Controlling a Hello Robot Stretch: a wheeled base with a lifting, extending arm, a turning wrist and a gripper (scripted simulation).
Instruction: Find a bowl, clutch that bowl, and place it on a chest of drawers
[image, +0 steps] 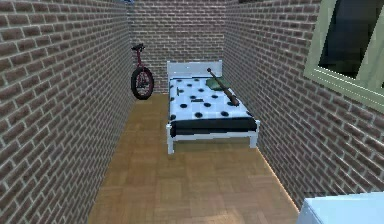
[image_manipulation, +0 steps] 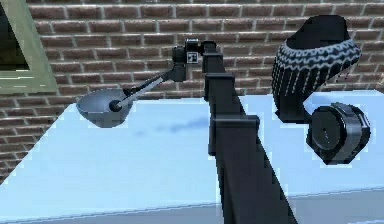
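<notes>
So the arm (image_manipulation: 235, 130) is sticking out across a pale top (image_manipulation: 120, 170), and the gripper (image_manipulation: 125, 99) is pointing its fingers at a grey bowl (image_manipulation: 98, 112) near the top's far left corner. The fingers are coming in at the bowl's rim. I'm guessing that's because the rim is the easiest bit of a bowl to grab. I can't tell whether it's actually got the bowl or whether the bowl is just sitting on the top. The grip itself isn't readable either, so I'm not calling it.

A dark domed thing (image_manipulation: 315, 55) with a pale knit-looking pattern and a dark round gadget (image_manipulation: 340, 130) are sharing the top. Both are sitting well off to the arm side view's right, so they're not crowding the bowl. The top is looking flat and smooth, but I can't tell if it belongs to a chest of drawers.

As for the room, brick walls (image: 60, 90) are running all round, with a green-framed window (image_manipulation: 15, 45) behind the bowl. Ahead, it's looking narrow, with a wood floor (image: 190, 185). A bed (image: 210, 105) in a spotted cover is sitting at the far end, and a unicycle (image: 142, 78) is leaning on the wall beside it.
</notes>
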